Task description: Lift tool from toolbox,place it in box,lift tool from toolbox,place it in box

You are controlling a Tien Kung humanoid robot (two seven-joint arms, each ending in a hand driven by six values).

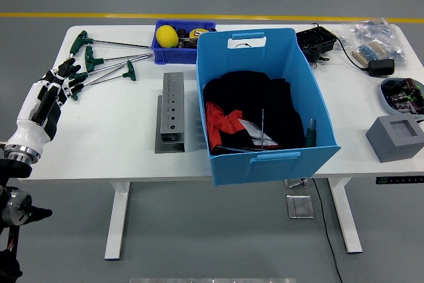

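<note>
Left robot hand [48,97] open, empty, by green T-handle tools [99,64]; blue box [265,107] apart.

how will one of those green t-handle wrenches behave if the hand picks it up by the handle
The green T-handle wrenches look like thin metal shafts, so probably stiff, not floppy. With the weight likely at the handle, the long shaft may swing or droop if gripped loosely. They lie close together near the left hand, so lifting one could nudge its neighbours.

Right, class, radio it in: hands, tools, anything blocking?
Left hand open, fingers by the T-handle wrenches, holding nothing. Right hand out of view. One tool upright in the blue box. Nothing blocking.
</note>
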